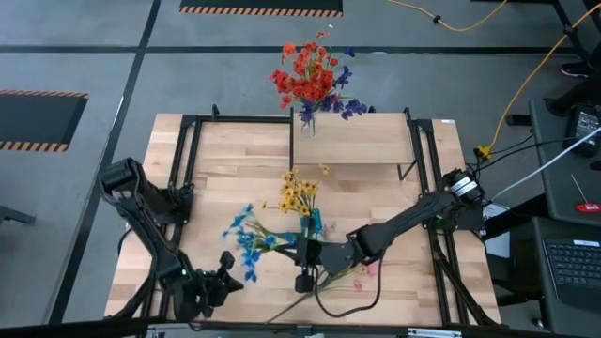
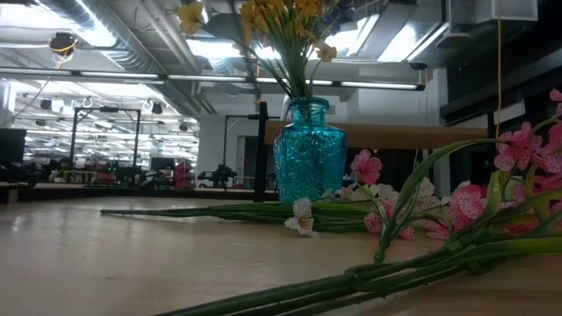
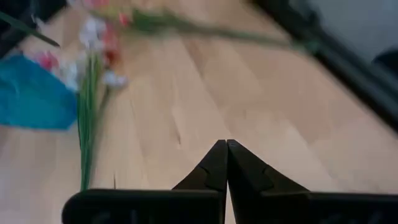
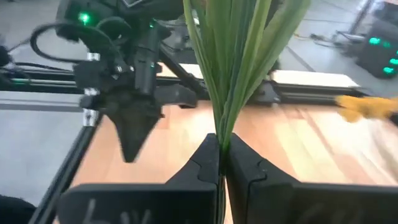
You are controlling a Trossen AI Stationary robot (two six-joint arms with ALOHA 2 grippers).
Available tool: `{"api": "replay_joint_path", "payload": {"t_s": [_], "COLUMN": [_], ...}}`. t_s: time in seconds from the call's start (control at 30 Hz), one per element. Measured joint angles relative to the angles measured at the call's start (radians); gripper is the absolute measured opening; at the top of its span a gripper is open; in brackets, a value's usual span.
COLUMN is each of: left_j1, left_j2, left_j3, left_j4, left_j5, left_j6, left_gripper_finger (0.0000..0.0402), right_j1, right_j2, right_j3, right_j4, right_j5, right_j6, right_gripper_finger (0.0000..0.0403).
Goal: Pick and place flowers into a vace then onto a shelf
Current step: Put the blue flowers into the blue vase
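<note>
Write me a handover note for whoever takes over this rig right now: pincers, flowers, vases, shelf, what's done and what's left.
Right pincer: shut on green stems of the blue flower bunch at the embossed teal glass vase, mid-table.
Left pincer: shut, empty, near the table's front left.
Done: clear glass vase of red and purple flowers stands on the raised light-wood shelf.
Left: blue flowers are in the right pincer and pink-white flowers lie on the table; then shelve the teal vase.

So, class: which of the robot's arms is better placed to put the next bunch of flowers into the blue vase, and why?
Right. The right hand is already shut on green flower stems beside the blue vase at mid-table. The left hand is shut, holds nothing, and sits at the table's near left corner.
</note>
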Motion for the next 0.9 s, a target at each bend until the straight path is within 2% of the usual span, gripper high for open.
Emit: {"api": "replay_joint_path", "payload": {"t_s": [0.2, 0.33, 0.47, 0.53, 0.67, 0.8, 0.9], "left_j1": [0.056, 0.104, 0.138, 0.15, 0.163, 0.169, 0.169], "left_j2": [-0.17, -0.26, -0.307, -0.319, -0.329, -0.329, -0.329], "left_j3": [-0.214, -0.35, -0.444, -0.47, -0.49, -0.49, -0.49], "left_j4": [0.338, 0.546, 0.713, 0.767, 0.813, 0.813, 0.812], "left_j5": [0.038, 0.068, 0.019, 0.0, -0.008, -0.008, -0.006], "left_j6": [0.13, 0.145, 0.203, 0.238, 0.306, 0.348, 0.381], "left_gripper_finger": [0.0001, 0.0002, 0.0002, 0.0001, 0.0001, 0.0002, 0.0002], "right_j1": [0.037, 0.035, 0.026, 0.026, 0.042, 0.056, 0.054], "right_j2": [-0.011, -0.011, -0.011, -0.011, -0.011, -0.011, -0.011], "right_j3": [-0.011, -0.032, -0.033, -0.033, -0.033, -0.034, -0.053], "right_j4": [-0.059, -0.064, -0.057, -0.058, -0.059, -0.066, -0.048], "right_j5": [0.165, 0.177, 0.178, 0.207, 0.372, 0.375, 0.337], "right_j6": [0.003, 0.014, 0.009, -0.009, -0.015, -0.004, 0.052], "right_gripper_finger": [0.0006, 0.0006, 0.0006, 0.0006, 0.0006, 0.0006, 0.0006]}}
